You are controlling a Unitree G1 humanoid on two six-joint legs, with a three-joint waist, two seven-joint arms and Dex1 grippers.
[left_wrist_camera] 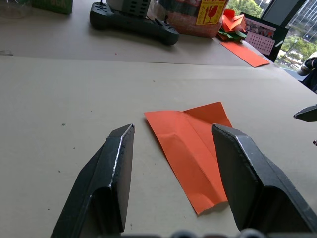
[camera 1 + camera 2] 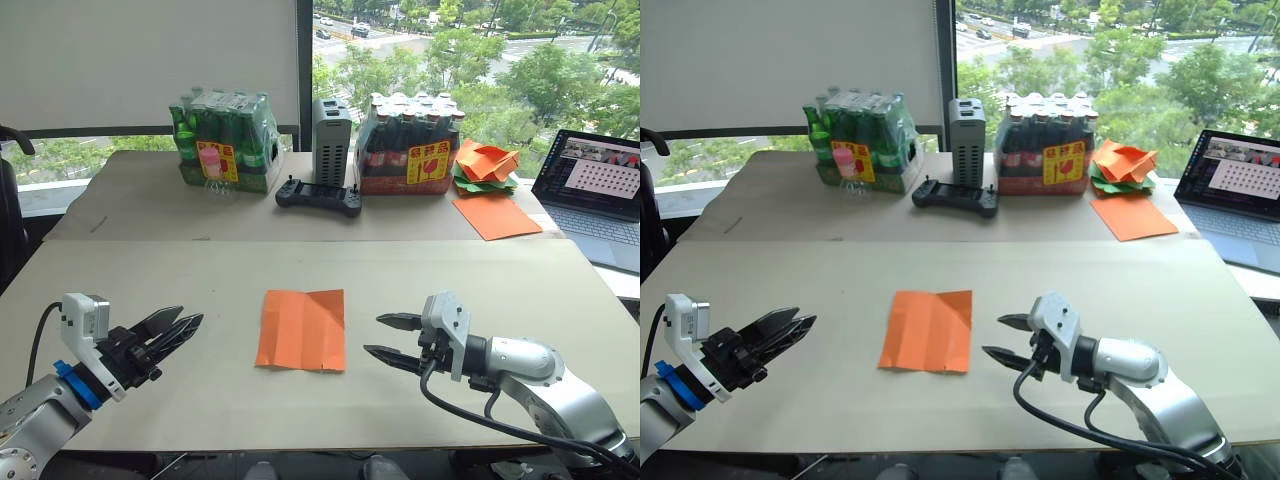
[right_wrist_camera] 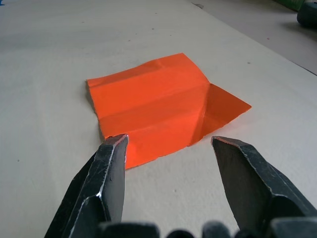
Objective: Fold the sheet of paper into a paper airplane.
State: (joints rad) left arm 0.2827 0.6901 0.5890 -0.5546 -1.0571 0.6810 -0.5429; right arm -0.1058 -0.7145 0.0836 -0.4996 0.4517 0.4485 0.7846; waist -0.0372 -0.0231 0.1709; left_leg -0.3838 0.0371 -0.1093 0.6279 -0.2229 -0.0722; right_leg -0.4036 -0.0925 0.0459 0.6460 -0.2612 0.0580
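Left arm (image 2: 40, 405): silver-grey metal shell, a blue collar at the wrist, black housing ahead of it. A pale grey camera box (image 2: 85, 318) with rounded corners sits on top; a thin black cable loops back from it.

Left gripper (image 2: 178, 326): two black fingers, flat and wedge-shaped, tapering to points. In the left wrist view their inner faces show a dull sheen.

Right arm (image 2: 540, 385): smooth silver cylinder and elbow, black joint ring, thick black cables trailing beneath. A grey camera box (image 2: 443, 318) is mounted at the wrist.

Right gripper (image 2: 388, 338): same two black pointed fingers.
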